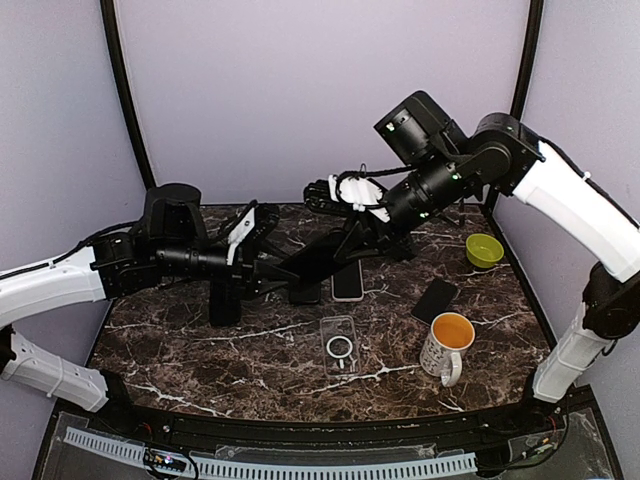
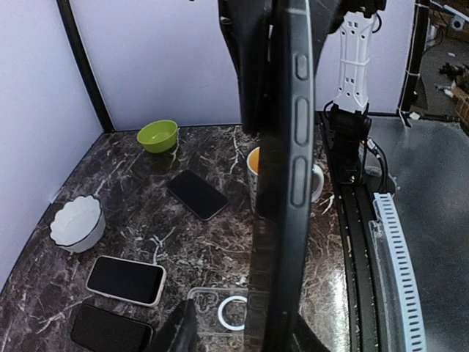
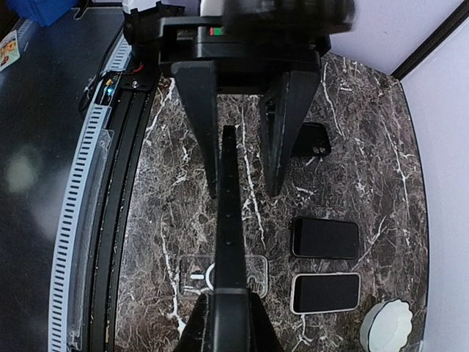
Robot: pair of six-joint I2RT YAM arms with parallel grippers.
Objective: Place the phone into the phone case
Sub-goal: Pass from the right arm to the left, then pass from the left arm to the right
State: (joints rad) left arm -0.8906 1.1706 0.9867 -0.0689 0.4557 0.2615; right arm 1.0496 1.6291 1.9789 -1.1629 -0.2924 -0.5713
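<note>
The black phone point(image 1: 320, 258) is held in the air above the marble table point(image 1: 200, 360). The right gripper point(image 3: 231, 304) pinches one end, and the left gripper point(image 3: 242, 192) stands spread on either side of the other end with a gap at each finger. The clear phone case point(image 1: 340, 345) lies flat nearer the front edge, with a mug point(image 1: 447, 343) just to its right. A white-rimmed phone point(image 1: 348, 282) and a dark phone point(image 1: 306, 292) lie on the table below the held phone, between it and the case.

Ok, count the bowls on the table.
2. A green bowl sits by the far right corner; a white scalloped bowl sits near the white-edged phone. The right arm covers part of the table, so another may be hidden.
</note>
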